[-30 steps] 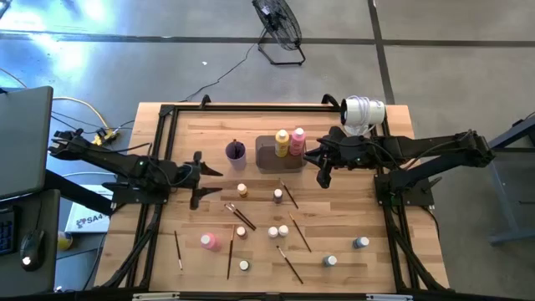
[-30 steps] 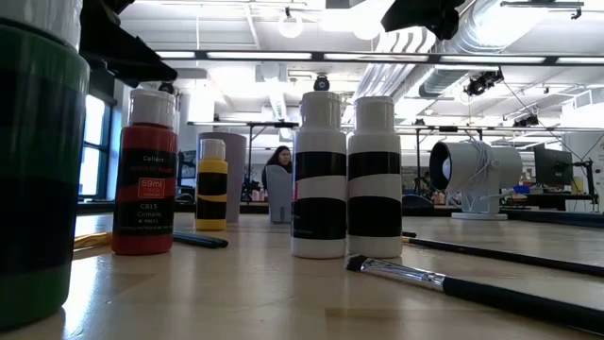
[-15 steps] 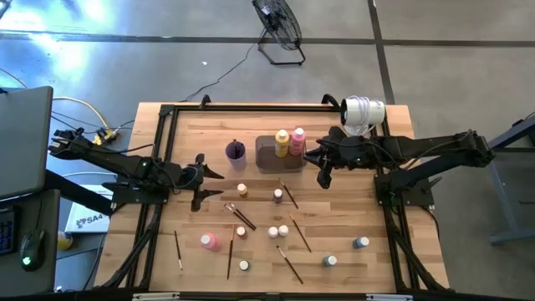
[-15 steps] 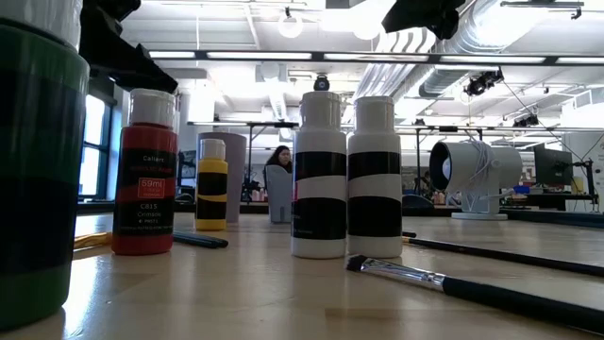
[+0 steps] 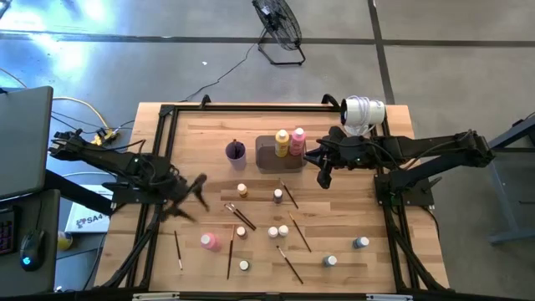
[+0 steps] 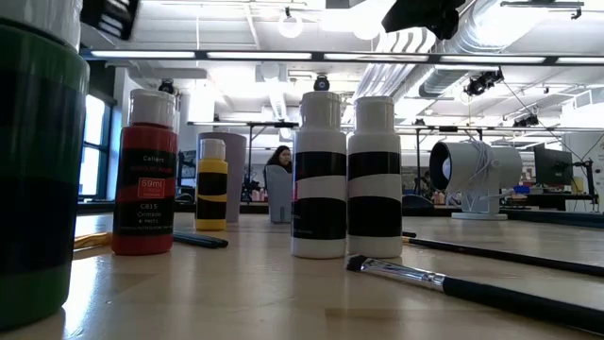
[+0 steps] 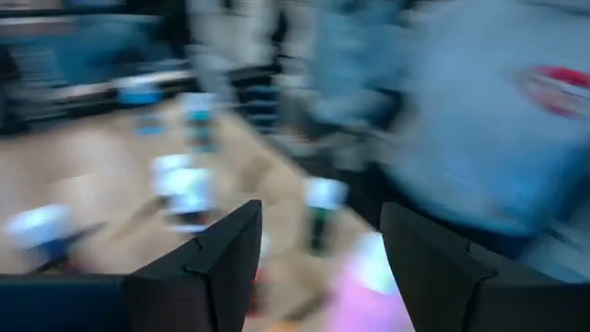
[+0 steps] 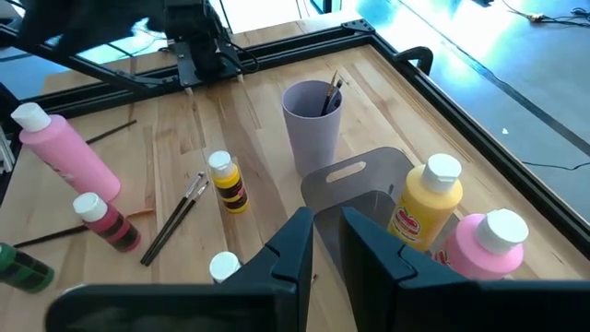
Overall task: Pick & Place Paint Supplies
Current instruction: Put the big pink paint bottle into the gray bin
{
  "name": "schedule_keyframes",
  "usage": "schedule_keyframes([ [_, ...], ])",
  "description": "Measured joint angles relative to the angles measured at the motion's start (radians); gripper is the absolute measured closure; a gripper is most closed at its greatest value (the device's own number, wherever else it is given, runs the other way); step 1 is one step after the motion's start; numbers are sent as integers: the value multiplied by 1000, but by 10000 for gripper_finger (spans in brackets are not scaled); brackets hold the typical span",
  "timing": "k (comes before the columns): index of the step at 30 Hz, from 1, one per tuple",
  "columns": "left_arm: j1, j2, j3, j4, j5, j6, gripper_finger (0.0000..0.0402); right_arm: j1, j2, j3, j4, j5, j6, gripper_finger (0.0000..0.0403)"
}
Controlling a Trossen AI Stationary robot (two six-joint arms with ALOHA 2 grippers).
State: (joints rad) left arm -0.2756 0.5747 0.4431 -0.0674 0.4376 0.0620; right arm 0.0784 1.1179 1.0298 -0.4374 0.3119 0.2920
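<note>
two paint bottles (image 5: 289, 141) in tray (image 5: 267, 159), cup (image 5: 235, 151) probably just left

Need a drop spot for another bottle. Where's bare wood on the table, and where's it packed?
Bare: the back strip between the frame rail and the purple cup; the right side between the right gripper and the grey-capped bottle. Packed: the centre, from the tray with its yellow and pink bottles forward through the small bottles and brushes to the pink bottle. The left gripper hangs over the left-centre.

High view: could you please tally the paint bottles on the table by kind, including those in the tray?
Tall pink bottles: 2
Tall yellow bottle: 1
Small bottles: 8
Total: 11
</note>
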Motion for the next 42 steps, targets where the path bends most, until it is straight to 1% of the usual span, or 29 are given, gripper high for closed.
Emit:
schedule_keyframes([
  [2,0,0,0,-34,123,49,181,0,0,0,0,0,1,355],
  [4,0,0,0,-78,179,89,181,0,0,0,0,0,2,355],
  [7,0,3,0,-133,153,129,181,0,0,0,0,0,6,355],
  [10,0,16,0,-122,97,142,181,0,0,0,1,0,43,355],
  [12,0,26,0,-108,84,141,181,0,0,0,1,0,53,355],
  [22,0,39,0,-106,83,142,181,0,0,0,0,3,52,355],
  [29,0,38,0,-75,82,139,181,0,0,0,0,3,52,355],
  [32,0,42,0,-85,84,110,181,0,0,0,0,3,52,355],
  [38,0,103,-24,-22,85,111,181,0,0,0,1,3,53,355],
  [40,0,132,-29,-27,90,111,181,0,0,0,0,3,54,355],
  [42,0,161,-29,-26,131,111,181,0,0,0,0,3,55,355],
])
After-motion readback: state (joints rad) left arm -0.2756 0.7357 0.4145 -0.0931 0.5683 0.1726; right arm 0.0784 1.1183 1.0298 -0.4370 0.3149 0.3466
